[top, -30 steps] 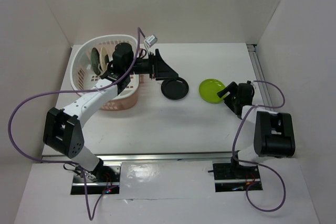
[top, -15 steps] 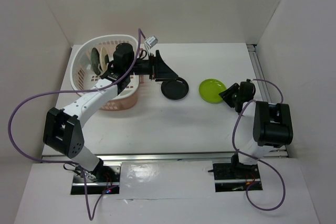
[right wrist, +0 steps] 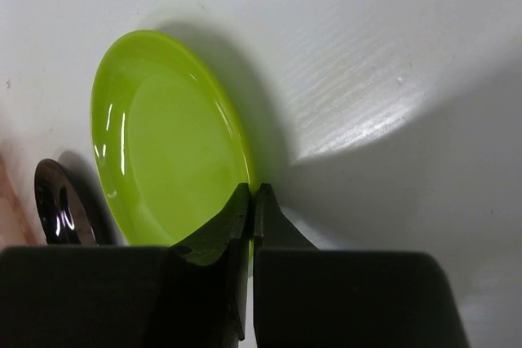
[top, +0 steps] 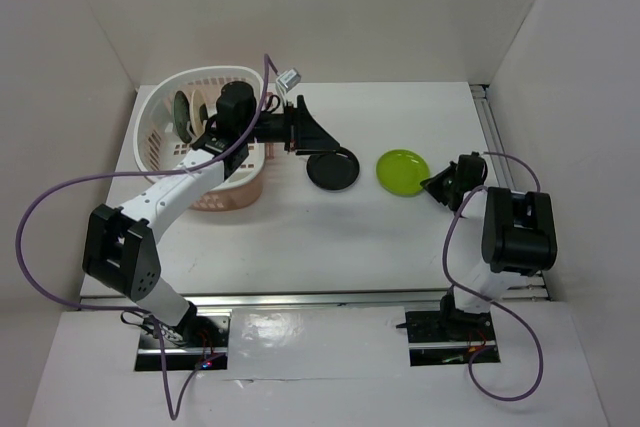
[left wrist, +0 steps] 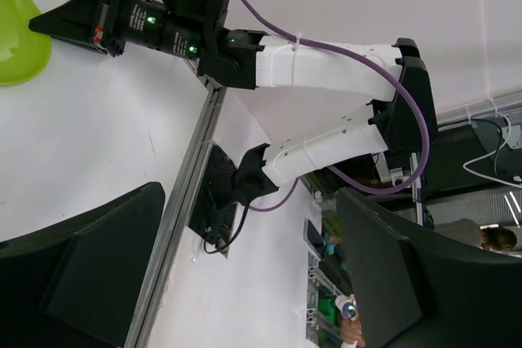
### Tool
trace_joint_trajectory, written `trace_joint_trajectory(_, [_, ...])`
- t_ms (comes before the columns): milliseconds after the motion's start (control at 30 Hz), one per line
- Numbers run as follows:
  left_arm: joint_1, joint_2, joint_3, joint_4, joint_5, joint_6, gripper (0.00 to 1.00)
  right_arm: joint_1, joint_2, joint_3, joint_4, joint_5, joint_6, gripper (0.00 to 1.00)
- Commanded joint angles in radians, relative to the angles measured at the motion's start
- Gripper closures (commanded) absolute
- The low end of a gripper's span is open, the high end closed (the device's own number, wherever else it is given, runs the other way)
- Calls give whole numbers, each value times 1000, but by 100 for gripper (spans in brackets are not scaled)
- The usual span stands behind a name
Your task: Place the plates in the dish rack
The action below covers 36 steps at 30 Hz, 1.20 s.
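Green plate (top: pixel 403 171) lies flat on the table (top: pixel 350 237), mid-depth, toward the right edge. The right gripper (right wrist: pixel 251 201) comes at it low from the right-edge side, fingers closed down to a sliver on the plate's rim. It looks like a pinch, with no lift showing yet. Black plate (top: pixel 333 171) lies flat just left of the green one, near the table's middle, not touching it. The left gripper (top: pixel 320 144) hangs over its far-left rim with fingers spread wide and nothing between them. The rack (top: pixel 160 122) sits in the far-left corner. 2 plates stand on edge inside it, a dark plate (top: pixel 181 112) and a cream plate (top: pixel 200 107); the dark one's pattern is too small to read.

Progress: 2 of 4 loaded, about half done. Left to do: green and black plates, each needing a lift, a carry to the far-left corner and a slot between the pegs.
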Motion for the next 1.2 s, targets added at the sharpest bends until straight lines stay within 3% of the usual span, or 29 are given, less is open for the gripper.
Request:
trace_joint_trajectory(0, [3, 1, 68, -35, 4, 77, 0, -5, 29, 52, -84, 44, -9, 100])
trace_joint_trajectory(233, [3, 46, 184, -275, -180, 246, 0, -5, -126, 141, -101, 50, 50, 100])
trace_joint_trajectory(400, [3, 112, 272, -387, -274, 306, 0, -5, -347, 178, -153, 113, 70, 100])
trace_joint_trajectory(500, [3, 167, 328, -422, -306, 332, 0, -5, -422, 178, -153, 11, 51, 100])
trace_joint_trajectory(767, [12, 285, 453, -505, -379, 389, 0, 66, -428, 247, -58, -344, -84, 100])
trace_joint_trajectory(1167, [21, 339, 442, -454, -297, 335, 0, 161, -365, 319, -46, -456, -89, 100])
